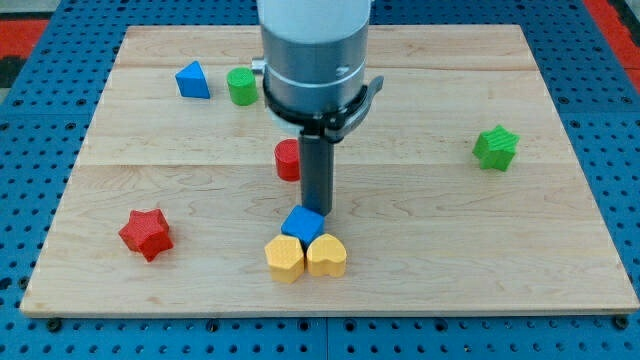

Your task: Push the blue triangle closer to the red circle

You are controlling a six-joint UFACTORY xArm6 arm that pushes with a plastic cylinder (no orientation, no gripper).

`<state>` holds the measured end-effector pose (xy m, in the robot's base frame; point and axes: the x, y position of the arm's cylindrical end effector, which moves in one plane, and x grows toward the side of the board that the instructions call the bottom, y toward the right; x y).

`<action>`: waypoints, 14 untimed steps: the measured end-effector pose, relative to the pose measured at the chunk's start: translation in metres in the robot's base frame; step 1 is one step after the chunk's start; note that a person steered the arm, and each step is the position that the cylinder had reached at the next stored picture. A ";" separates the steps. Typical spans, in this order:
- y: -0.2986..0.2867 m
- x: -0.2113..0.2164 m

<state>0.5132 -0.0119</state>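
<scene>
The pale wooden counter carries the blocks. My tip, a bare rod with no hand, touches the blue cube. The red circle sits just left; the blue triangle lies far left.

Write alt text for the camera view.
My tip rests just above a blue cube behind a yellow hexagon and a yellow heart, far from the blue triangle at the view's top left; the red circle sits beside the rod.

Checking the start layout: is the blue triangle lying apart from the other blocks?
Apart. The blue triangle sits alone near the view's top left; the green cylinder beside it shows a gap.
</scene>
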 end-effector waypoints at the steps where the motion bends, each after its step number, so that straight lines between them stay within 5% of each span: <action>1: 0.013 -0.019; 3: 0.035 -0.213; 4: -0.055 -0.305; 5: -0.165 -0.271; 8: -0.140 -0.092; 9: -0.170 -0.154; 10: -0.149 -0.160; 11: -0.109 -0.061; 12: -0.114 -0.027; 13: -0.157 -0.049; 14: -0.106 -0.053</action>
<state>0.4604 -0.1179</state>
